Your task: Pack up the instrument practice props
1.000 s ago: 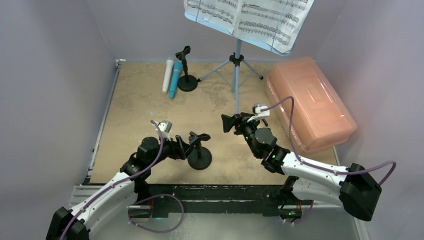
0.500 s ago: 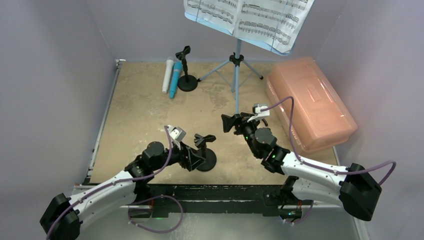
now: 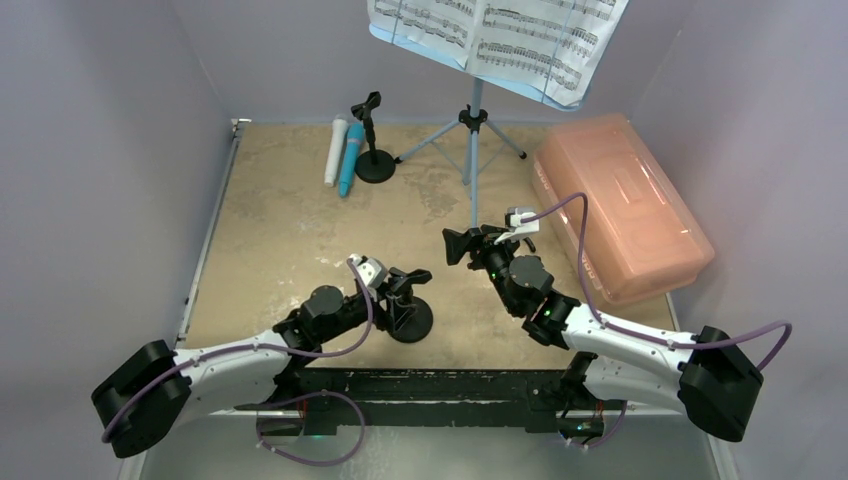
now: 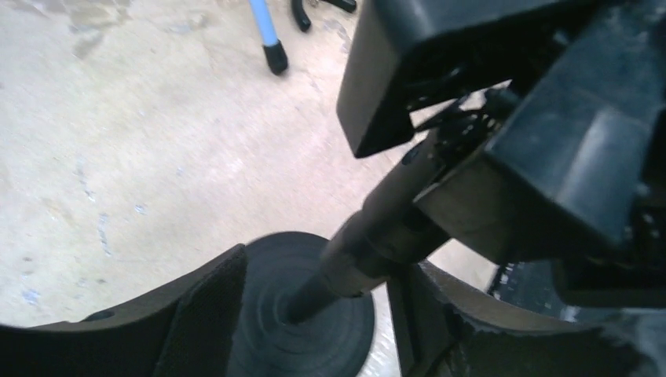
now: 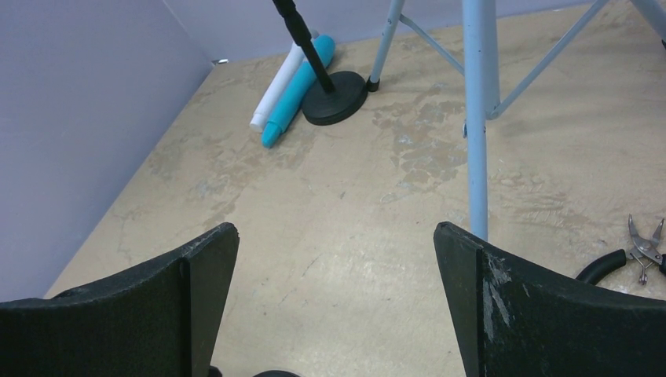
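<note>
The near black mic holder stands upright on its round base, its stem passing between the fingers of my left gripper. The jaws straddle the stem, still apart, with a gap on the left side. A second mic holder stands at the back beside the white microphone and the blue microphone. The light-blue music rack carries sheet music. My right gripper hovers open and empty.
A pink translucent box with its lid on lies at the right side of the table. Small pliers lie near the rack's front leg. Purple walls close in the left, back and right sides.
My left arm has swung right, bringing its fingers around the near mic holder's stem, and its jaws have narrowed. The right arm has stayed still.
</note>
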Robot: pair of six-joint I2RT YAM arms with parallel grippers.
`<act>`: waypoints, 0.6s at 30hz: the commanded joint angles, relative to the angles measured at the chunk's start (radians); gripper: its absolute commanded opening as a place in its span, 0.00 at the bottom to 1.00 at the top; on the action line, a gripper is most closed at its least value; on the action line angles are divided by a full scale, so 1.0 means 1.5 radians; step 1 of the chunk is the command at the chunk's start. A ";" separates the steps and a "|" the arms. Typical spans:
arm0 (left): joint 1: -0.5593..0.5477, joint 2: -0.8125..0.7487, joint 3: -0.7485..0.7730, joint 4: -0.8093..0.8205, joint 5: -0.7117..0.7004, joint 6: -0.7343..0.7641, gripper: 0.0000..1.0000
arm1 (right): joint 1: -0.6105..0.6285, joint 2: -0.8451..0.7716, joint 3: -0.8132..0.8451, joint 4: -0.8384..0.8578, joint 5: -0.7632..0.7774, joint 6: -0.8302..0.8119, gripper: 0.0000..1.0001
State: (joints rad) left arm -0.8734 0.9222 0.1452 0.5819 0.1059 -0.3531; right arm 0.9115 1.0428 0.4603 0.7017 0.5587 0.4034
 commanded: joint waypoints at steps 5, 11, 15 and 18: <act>-0.005 0.071 -0.017 0.196 -0.083 0.105 0.13 | 0.003 0.005 0.000 0.023 0.015 0.002 0.98; -0.004 0.124 0.016 0.232 -0.175 0.198 0.00 | 0.003 0.006 -0.001 0.022 0.011 0.004 0.98; 0.031 0.195 0.067 0.270 -0.222 0.232 0.00 | 0.002 0.006 0.000 0.020 0.010 0.006 0.98; 0.115 0.267 0.103 0.322 -0.163 0.197 0.00 | 0.003 0.005 -0.001 0.018 0.010 0.007 0.98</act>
State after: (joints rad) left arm -0.8227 1.2289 0.2111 0.8997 -0.1238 -0.0853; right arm 0.9115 1.0542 0.4595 0.7010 0.5579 0.4042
